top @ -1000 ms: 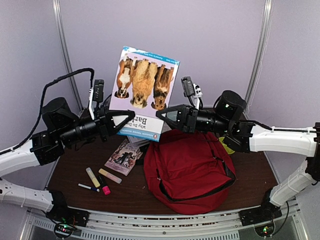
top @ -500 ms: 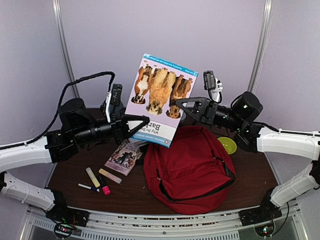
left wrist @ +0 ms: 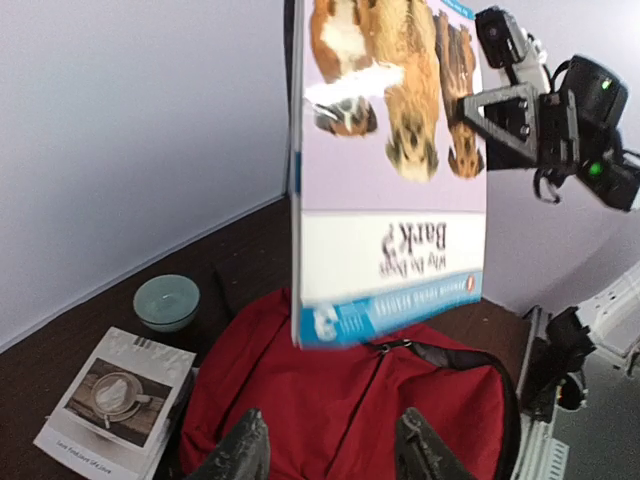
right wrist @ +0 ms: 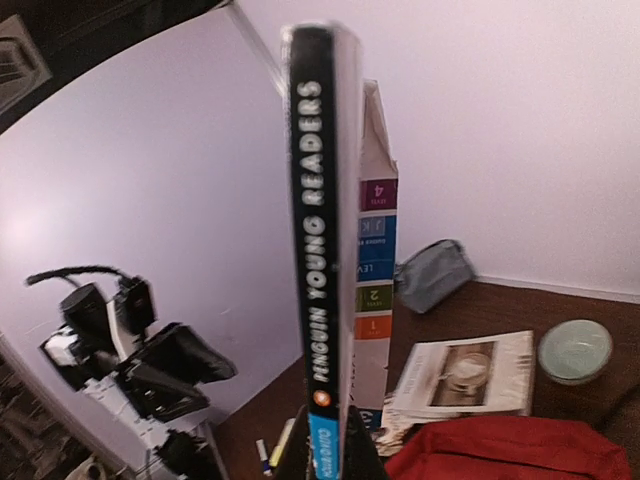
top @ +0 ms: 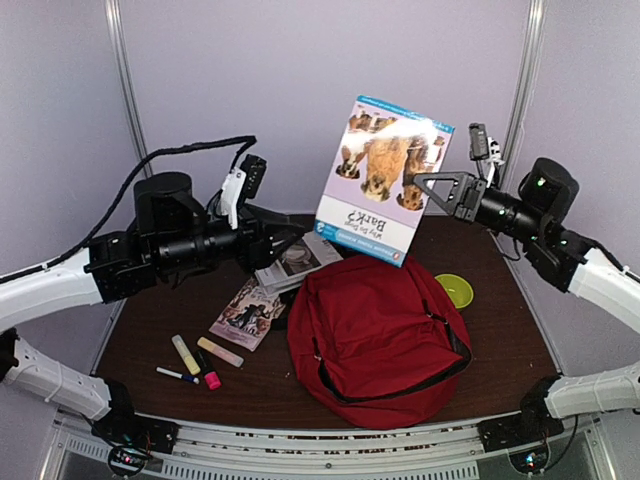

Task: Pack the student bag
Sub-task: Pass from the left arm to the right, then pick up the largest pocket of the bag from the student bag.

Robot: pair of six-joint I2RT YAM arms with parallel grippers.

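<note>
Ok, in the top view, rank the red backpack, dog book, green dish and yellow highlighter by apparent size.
1. red backpack
2. dog book, held up nearer the camera, so inflated
3. green dish
4. yellow highlighter, similar length but thinner

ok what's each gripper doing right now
left gripper: open, holding nothing
right gripper: shut on the Why Do Dogs Bark? book

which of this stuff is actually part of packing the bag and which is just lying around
In the job:
student bag
dog book, held up by the right gripper
likely next: coffee booklet, small storybook, markers

Probably just lying about:
small bowl
grey pouch
</note>
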